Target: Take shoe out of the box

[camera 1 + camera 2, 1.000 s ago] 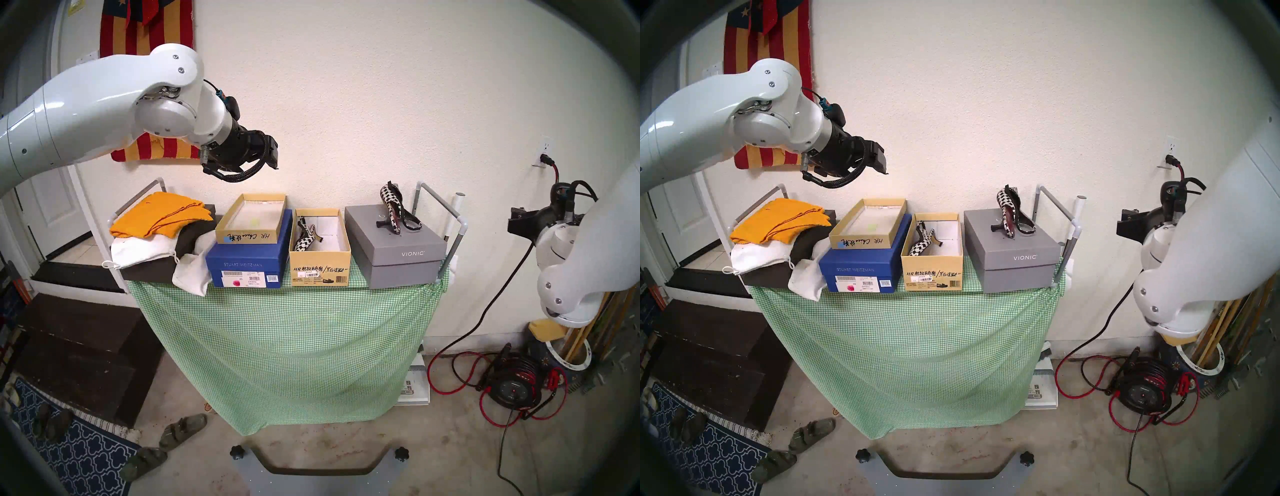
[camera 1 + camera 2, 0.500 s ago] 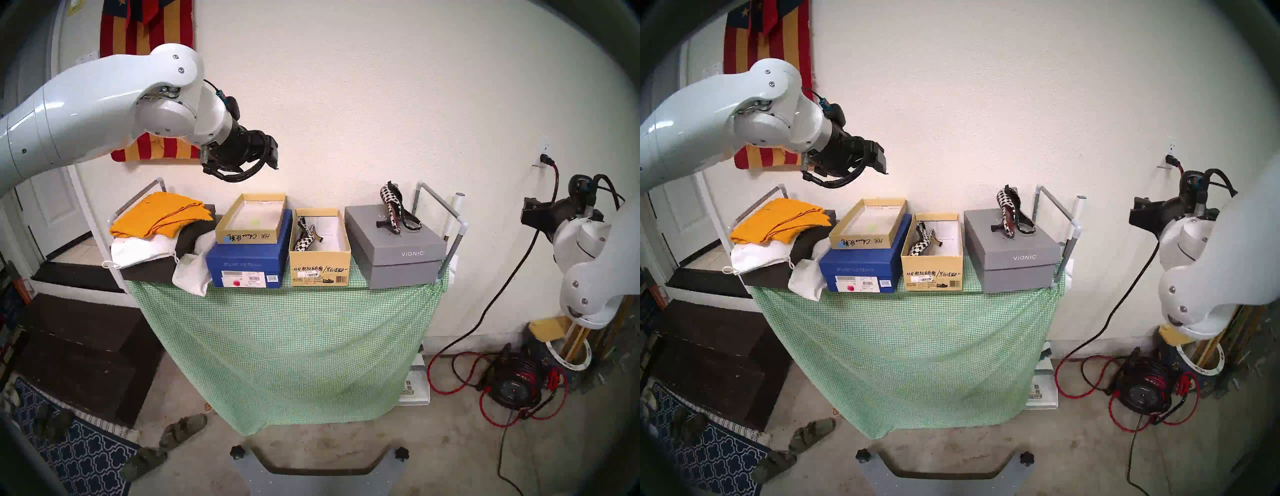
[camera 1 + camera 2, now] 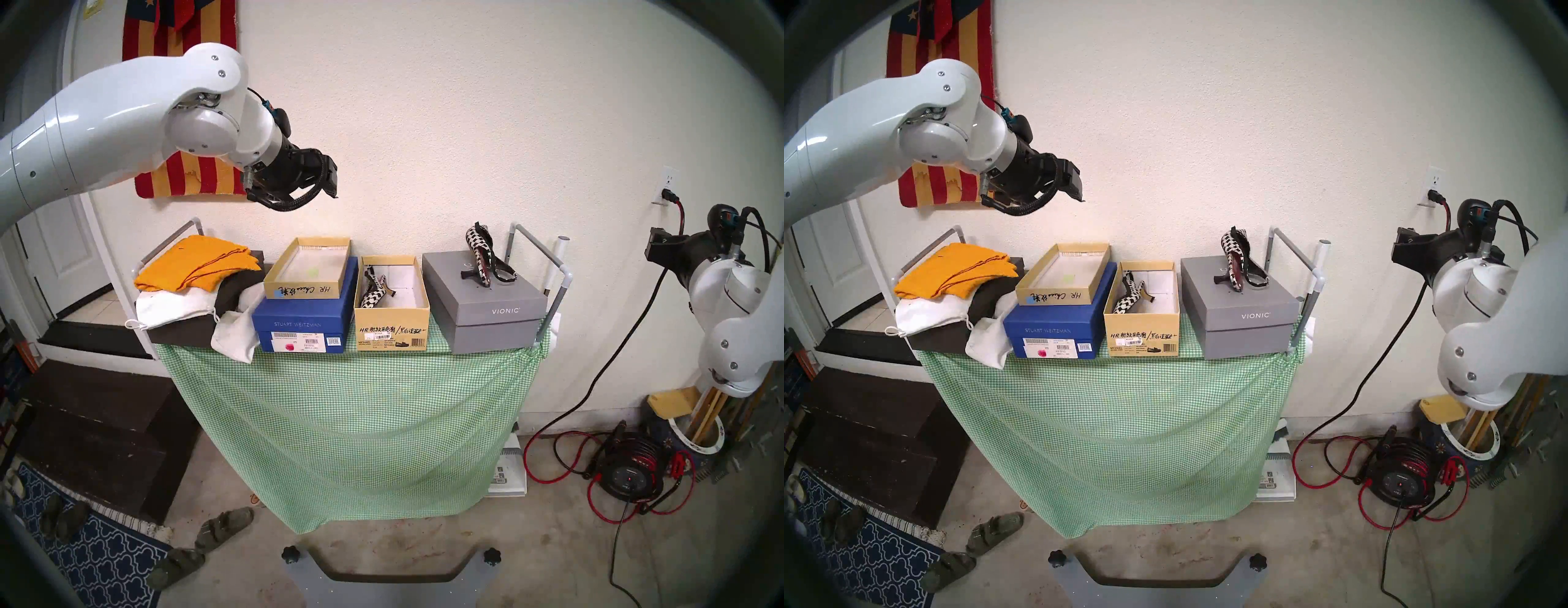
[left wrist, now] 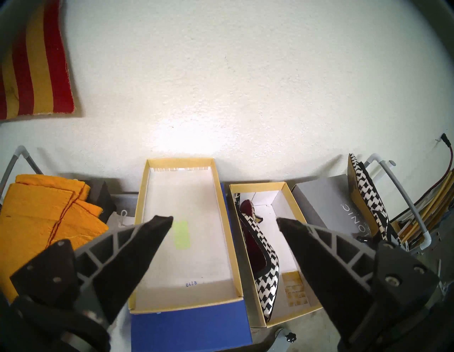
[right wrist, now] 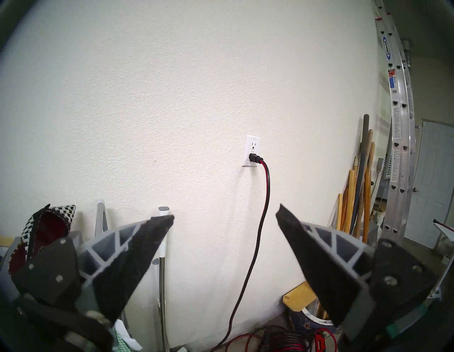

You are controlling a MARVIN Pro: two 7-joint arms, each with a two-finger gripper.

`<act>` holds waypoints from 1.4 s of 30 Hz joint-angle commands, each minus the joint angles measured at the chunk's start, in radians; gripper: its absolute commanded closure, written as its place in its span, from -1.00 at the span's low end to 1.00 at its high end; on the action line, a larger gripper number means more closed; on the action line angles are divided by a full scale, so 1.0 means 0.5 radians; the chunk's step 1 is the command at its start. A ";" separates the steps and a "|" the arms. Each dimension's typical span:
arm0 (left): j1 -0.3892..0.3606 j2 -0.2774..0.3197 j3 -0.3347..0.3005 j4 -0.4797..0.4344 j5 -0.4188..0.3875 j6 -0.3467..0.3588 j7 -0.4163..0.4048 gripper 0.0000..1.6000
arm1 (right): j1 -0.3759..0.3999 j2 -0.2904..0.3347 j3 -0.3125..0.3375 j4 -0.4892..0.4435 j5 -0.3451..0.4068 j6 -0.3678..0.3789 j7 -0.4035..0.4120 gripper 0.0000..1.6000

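Both empty, spread-jawed grippers are pulling away, left gripper (image 3: 329, 180) rising, right gripper (image 5: 224, 217) retreating sideways, leaving one shoe (image 3: 373, 291) lying in the box (image 3: 392, 329).

Head stereo pair: the tabletop (image 3: 382, 365) is viewed from above and in front, facing the wall, nearly the same scene twice. Left wrist: aimed obliquely down, well above the box (image 4: 292, 265) and lid (image 4: 186, 292). Right wrist: held level at the wall outlet (image 5: 251, 151); the houndstooth shoe (image 5: 59, 216) is shared with the other views.
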 commanded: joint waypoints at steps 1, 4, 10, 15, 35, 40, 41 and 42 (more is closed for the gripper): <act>0.043 -0.229 -0.034 0.074 -0.044 0.068 -0.017 -1.00 | 0.046 0.077 -0.030 0.003 -0.065 0.001 -0.030 -1.00; 0.078 -0.280 -0.026 0.052 -0.067 0.107 0.009 -1.00 | 0.047 0.088 -0.037 0.003 -0.080 0.001 -0.025 -1.00; 0.096 -0.347 -0.031 0.048 -0.103 0.197 0.042 -1.00 | 0.057 0.114 -0.049 0.003 -0.113 0.001 -0.023 -1.00; 0.073 -0.548 -0.031 0.227 -0.215 0.336 0.098 -1.00 | 0.074 0.154 -0.067 0.003 -0.164 0.001 -0.027 -1.00; 0.339 -0.944 0.142 0.764 -0.467 0.568 0.238 -1.00 | 0.109 0.251 -0.114 0.003 -0.295 0.001 -0.026 -1.00; 0.394 -1.039 0.160 0.906 -0.525 0.619 0.246 -1.00 | 0.120 0.276 -0.126 0.003 -0.331 0.001 -0.029 -1.00; 0.404 -1.057 0.163 0.932 -0.535 0.629 0.247 -1.00 | 0.122 0.281 -0.128 0.003 -0.337 0.001 -0.029 -1.00; 0.415 -1.072 0.166 0.955 -0.544 0.639 0.246 -1.00 | 0.124 0.286 -0.130 0.003 -0.344 0.001 -0.030 -1.00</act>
